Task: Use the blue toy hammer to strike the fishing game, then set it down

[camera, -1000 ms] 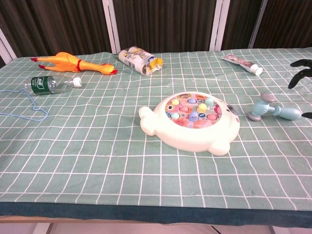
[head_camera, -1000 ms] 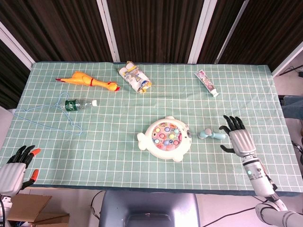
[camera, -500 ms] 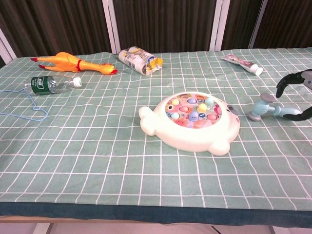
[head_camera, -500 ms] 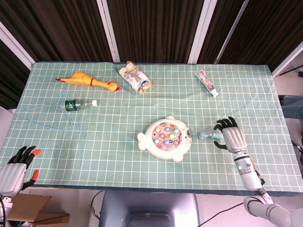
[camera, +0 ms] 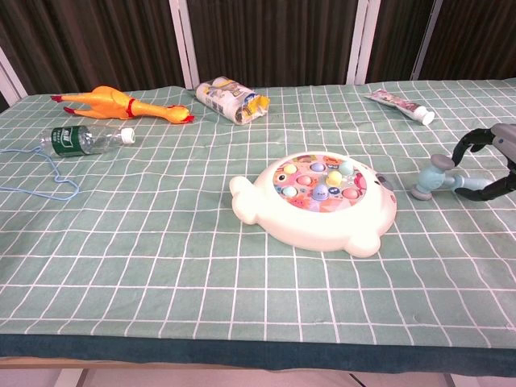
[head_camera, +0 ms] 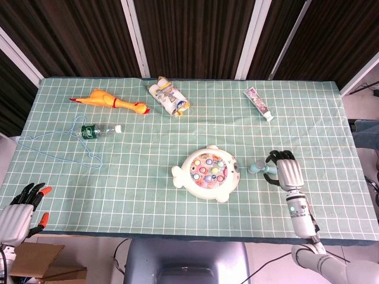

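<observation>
Since a moment ago, the right hand point(head_camera: 286, 170) has come down over the handle of the blue toy hammer point(head_camera: 259, 168), and its fingers point(camera: 470, 142) now curl around the handle. The hammer lies flat on the table point(head_camera: 148, 195), near the right edge, and I cannot tell if the fingers squeeze it tight yet. Its head points at the fishing game point(head_camera: 206, 173), which sits just beside it in the middle near the front edge. The left hand point(head_camera: 21, 210) hangs off the front left corner with its fingers apart, holding nothing. Along the back edge lie a rubber chicken point(head_camera: 109, 101), a snack bag point(head_camera: 169, 97) and a tube point(head_camera: 259, 103).
</observation>
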